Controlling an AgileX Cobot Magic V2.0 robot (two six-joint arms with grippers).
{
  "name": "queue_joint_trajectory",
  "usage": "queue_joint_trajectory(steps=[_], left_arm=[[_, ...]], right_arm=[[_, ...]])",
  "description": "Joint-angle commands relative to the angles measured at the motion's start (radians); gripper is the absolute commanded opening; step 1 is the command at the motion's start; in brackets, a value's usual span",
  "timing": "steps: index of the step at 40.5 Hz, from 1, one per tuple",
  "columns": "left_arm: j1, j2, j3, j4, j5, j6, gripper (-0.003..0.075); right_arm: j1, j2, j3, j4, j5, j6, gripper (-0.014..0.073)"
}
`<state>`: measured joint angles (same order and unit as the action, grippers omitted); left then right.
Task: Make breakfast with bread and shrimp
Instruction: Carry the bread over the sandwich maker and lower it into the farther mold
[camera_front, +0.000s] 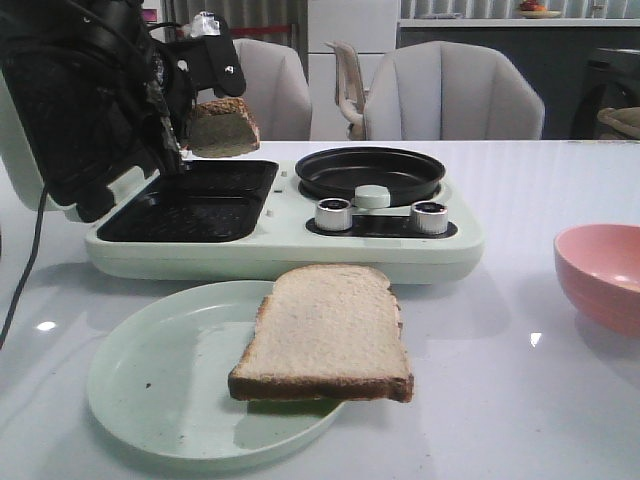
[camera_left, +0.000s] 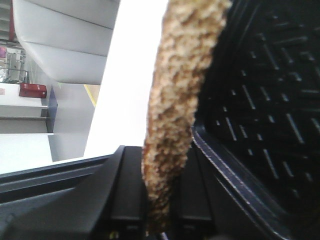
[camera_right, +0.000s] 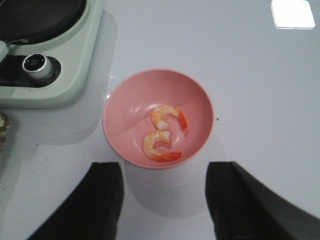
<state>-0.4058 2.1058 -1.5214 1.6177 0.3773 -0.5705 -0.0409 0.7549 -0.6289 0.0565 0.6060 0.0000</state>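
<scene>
Left gripper (camera_front: 205, 105): we are clamping it on one bread slice (camera_front: 222, 127), pinching the slice on edge; in the left wrist view the crust (camera_left: 175, 120) is running up from between the fingers beside the ridged black plate (camera_left: 270, 100)
Held slice: we are hanging it just above the back of the open grill well (camera_front: 190, 200) of the pale green breakfast maker (camera_front: 280, 250); it is not touching the plate yet
Right gripper (camera_right: 162, 200): we are holding its fingers apart, hovering above the pink bowl (camera_right: 115, 100) and gripping nothing
Shrimp: the right wrist view is showing two curled pieces, one (camera_right: 169, 118) just beside the other (camera_right: 159, 146), both lying in the bowl
Second slice (camera_front: 328, 332): it is lying flat on the green plate (camera_front: 150, 380) in front of the machine, overhanging the rim
Step in hand: we are judging this to be the loading of the first slice into the grill well
Next move: we are expecting to lower and tilt the slice until it is lying flat on the ridges, then part the fingers; the open lid (camera_front: 70, 110) is standing close, so clearance is mattering
</scene>
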Motion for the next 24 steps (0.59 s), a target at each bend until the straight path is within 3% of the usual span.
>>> queue_joint_trajectory(steps=[1, 11, 24], left_arm=[[0.0, -0.078, 0.001, 0.019, 0.022, -0.01, 0.0222], [-0.02, -0.097, 0.047, 0.019, 0.037, -0.01, 0.0222], [-0.054, -0.101, 0.047, 0.019, 0.051, -0.01, 0.0302]], right_arm=[[0.002, -0.001, -0.025, -0.006, -0.074, -0.01, 0.0486], [0.002, -0.001, -0.025, -0.006, -0.074, -0.01, 0.0486], [0.002, -0.001, -0.025, -0.006, -0.074, -0.01, 0.0486]])
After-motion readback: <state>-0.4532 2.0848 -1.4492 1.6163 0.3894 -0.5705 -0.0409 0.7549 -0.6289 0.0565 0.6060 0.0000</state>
